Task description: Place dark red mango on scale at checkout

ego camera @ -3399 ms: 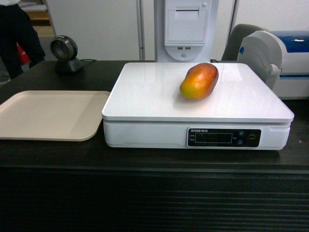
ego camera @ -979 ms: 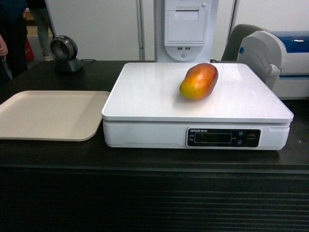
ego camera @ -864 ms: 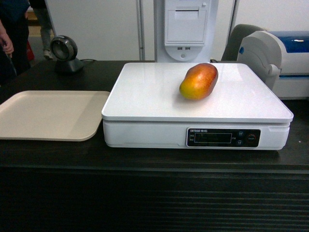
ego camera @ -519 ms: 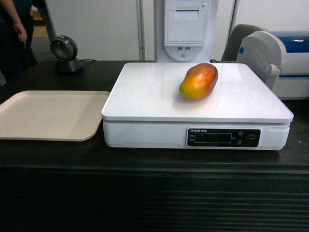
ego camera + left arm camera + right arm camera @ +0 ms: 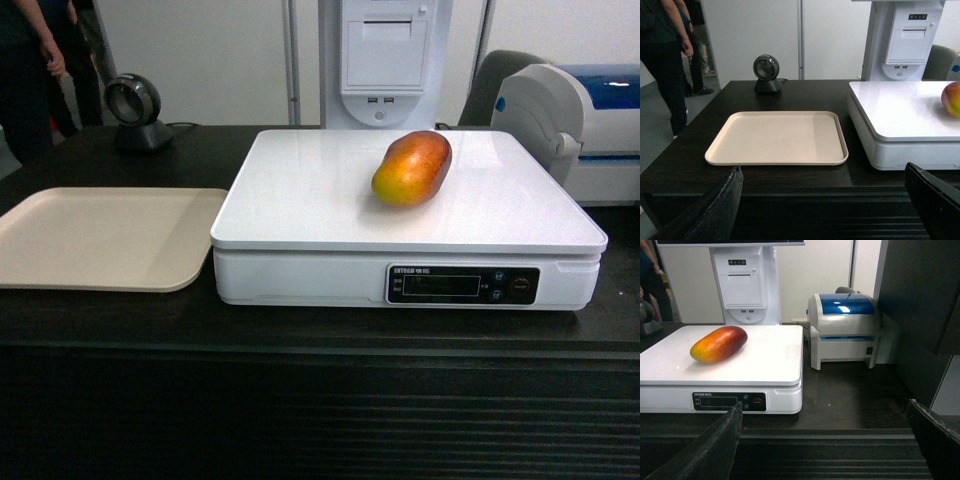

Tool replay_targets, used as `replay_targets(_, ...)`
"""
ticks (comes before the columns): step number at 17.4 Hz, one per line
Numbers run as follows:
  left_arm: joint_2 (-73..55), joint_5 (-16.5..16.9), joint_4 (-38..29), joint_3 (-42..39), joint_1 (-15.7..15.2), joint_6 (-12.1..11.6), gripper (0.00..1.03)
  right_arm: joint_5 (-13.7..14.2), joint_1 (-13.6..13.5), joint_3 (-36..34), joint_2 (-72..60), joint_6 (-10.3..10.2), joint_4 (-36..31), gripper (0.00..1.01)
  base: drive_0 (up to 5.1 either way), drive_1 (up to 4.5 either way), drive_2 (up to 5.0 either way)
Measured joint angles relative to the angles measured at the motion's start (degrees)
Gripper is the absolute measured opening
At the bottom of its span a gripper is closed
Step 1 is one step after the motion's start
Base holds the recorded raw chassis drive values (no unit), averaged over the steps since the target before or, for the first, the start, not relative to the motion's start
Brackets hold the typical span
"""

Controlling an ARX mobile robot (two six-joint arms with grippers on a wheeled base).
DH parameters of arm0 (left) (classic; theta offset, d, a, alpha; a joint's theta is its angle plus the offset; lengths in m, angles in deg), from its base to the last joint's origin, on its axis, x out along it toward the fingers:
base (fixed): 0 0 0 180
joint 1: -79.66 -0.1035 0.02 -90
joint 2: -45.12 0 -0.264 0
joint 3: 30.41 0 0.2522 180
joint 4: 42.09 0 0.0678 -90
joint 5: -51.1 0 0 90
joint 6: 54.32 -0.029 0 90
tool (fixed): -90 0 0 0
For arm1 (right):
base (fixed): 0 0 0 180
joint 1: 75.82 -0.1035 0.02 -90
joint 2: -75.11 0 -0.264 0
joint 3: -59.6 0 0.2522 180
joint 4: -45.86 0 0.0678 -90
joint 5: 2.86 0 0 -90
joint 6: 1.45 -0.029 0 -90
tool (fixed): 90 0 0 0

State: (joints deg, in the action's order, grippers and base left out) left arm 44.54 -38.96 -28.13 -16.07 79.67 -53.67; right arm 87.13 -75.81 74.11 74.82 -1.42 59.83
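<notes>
The dark red mango (image 5: 412,168) lies on its side on the glossy white top of the scale (image 5: 300,200), right of middle, red end pointing back. The right wrist view shows the mango (image 5: 719,344) on the scale (image 5: 770,365); in the left wrist view only the mango's edge (image 5: 951,99) shows on the scale (image 5: 900,115). The scale stands on the dark checkout (image 5: 320,400) counter. Neither gripper appears in the head view. My left gripper (image 5: 822,172) and right gripper (image 5: 824,407) hang open and empty in front of the counter's ribbed face, well short of the mango.
A flat beige tray (image 5: 100,238) lies left of the scale. A round black scanner (image 5: 135,110) stands at the back left, a white and blue printer (image 5: 575,125) at the back right, a white terminal post (image 5: 385,60) behind the scale. People (image 5: 40,70) stand at far left.
The mango, scale and tray have stayed put. Only the people at the far left have shifted about behind the counter.
</notes>
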Motion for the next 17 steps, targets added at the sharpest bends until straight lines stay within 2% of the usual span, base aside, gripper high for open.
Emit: replay_targets(17,0.02,0.02,-0.02,0.0,0.0,-0.02,0.98,0.02,0.0,0.0,0.0,0.0,0.0,0.98,0.0,0.0,0.0)
